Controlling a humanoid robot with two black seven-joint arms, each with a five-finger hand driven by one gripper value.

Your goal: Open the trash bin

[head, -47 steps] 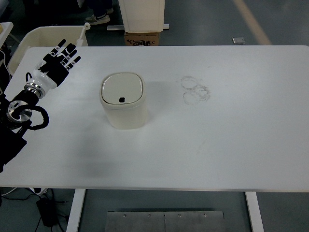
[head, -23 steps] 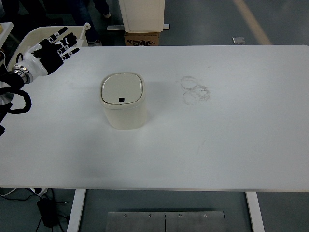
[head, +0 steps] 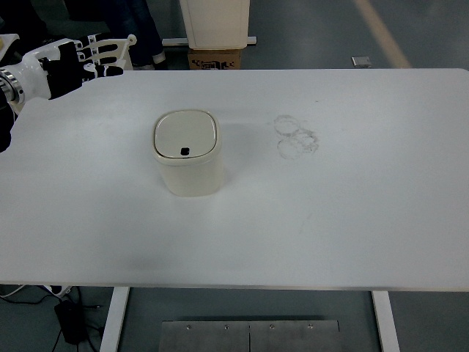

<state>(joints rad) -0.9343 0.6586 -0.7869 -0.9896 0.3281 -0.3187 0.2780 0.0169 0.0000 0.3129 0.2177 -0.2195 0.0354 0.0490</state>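
Left hand (head: 69,62) raised further toward far-left corner, fingers spread, trash bin (head: 187,152) unmoved

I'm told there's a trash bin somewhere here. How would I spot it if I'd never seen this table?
Start with the big white table that fills the picture. Left of its middle stands the trash bin, a squat cream box with rounded corners. Its closed lid has a small dark button near the front edge, and nothing else stands on the table, only faint ring marks to its right.

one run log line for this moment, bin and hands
trash bin: lid closed, upright on table | left hand: open, at far-left corner, apart from bin | right hand: not in view
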